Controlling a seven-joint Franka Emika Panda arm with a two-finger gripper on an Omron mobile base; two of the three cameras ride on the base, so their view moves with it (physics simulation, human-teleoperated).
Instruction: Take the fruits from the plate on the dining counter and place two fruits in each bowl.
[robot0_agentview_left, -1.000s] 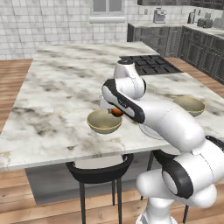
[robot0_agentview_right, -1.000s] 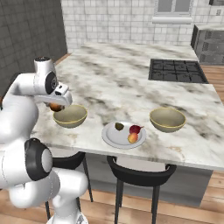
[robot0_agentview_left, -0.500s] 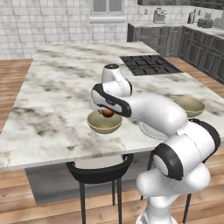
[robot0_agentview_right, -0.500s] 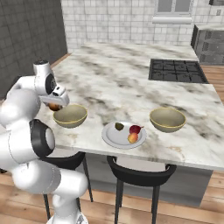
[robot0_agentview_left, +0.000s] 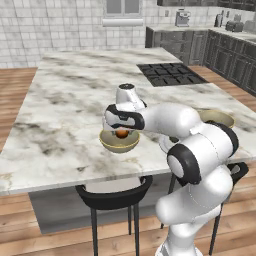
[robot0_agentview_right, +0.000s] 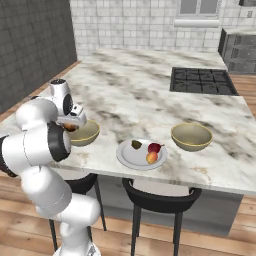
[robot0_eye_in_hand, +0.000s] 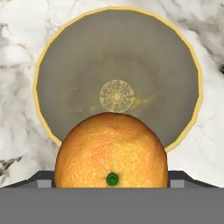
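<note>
Gripper (robot0_agentview_left: 121, 133) at frame centre, jaws partly spread, clamped on orange (robot0_eye_in_hand: 111, 152), above left bowl (robot0_agentview_left: 119, 142)

Orange fruit (robot0_eye_in_hand: 111, 154) held over left bowl (robot0_agentview_left: 119, 141), green stem spot showing. Plate (robot0_agentview_right: 141, 154) between bowls carries three fruits: dark, red, yellowish. Second bowl (robot0_agentview_right: 191, 136) holds nothing visible
</note>
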